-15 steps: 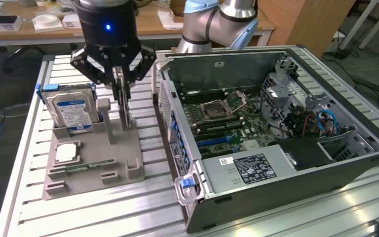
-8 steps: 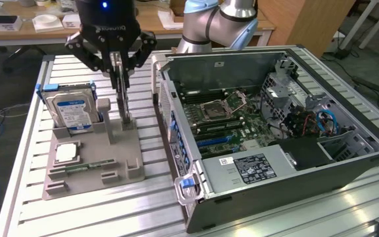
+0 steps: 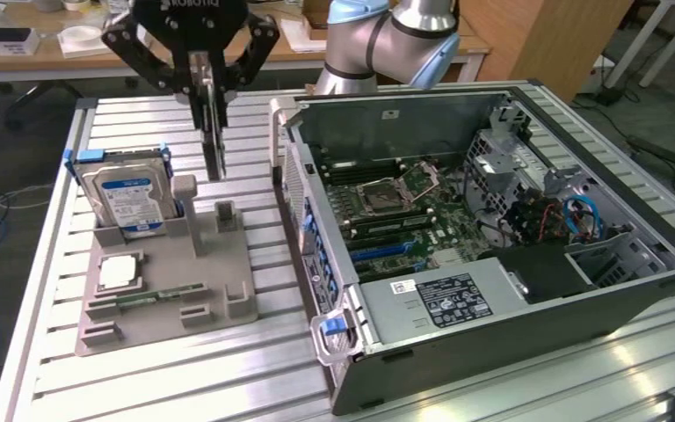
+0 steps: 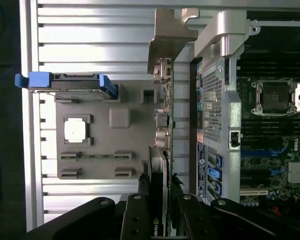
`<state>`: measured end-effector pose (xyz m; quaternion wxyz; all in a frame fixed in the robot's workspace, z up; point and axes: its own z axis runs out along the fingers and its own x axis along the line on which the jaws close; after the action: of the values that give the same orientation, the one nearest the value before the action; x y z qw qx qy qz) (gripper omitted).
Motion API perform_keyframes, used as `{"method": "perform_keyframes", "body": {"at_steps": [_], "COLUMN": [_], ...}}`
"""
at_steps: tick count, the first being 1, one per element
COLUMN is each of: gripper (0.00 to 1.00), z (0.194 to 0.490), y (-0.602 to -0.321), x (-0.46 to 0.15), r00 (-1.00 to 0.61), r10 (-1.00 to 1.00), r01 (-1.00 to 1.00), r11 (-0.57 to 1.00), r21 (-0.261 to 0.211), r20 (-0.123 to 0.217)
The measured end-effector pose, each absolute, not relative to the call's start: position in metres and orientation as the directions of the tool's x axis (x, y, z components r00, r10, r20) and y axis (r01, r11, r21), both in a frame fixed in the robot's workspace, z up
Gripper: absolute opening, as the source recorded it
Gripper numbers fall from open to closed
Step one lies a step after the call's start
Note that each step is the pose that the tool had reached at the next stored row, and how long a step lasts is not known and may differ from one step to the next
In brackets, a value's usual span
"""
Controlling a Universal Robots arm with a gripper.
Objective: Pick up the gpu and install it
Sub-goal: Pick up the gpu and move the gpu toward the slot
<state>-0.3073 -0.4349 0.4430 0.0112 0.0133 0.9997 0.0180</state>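
Note:
My gripper (image 3: 206, 83) hangs above the table, shut on the gpu (image 3: 212, 132). The gpu is a thin card held on edge, pointing straight down. It is in the air over the far side of the grey parts holder (image 3: 214, 281), between the hard drive (image 3: 127, 198) and the open computer case (image 3: 490, 220). In the wrist view the gpu (image 4: 165, 125) runs edge-on from between my fingers (image 4: 140, 215) out to its silver bracket (image 4: 172, 35), beside the case's rear panel (image 4: 212, 100). The motherboard (image 3: 408, 211) lies exposed inside the case.
The holder also carries a square processor chip (image 3: 119, 272) and a narrow green memory stick (image 3: 156, 297). The hard drive stands upright in blue rails. The case wall (image 3: 302, 202) rises close to the card on the exterior view's right. Desks and cables lie beyond the slatted table.

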Motion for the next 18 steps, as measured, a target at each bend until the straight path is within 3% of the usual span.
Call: {"method": "perform_keyframes", "body": {"at_steps": [18], "gripper": [0.26], "z": [0.448], "y": [-0.434], "x": [-0.254], "r00": [-0.999], "r10": [0.028], "r01": [0.027], "r11": [0.999], "r21": [0.035], "r20": [-0.023]}}
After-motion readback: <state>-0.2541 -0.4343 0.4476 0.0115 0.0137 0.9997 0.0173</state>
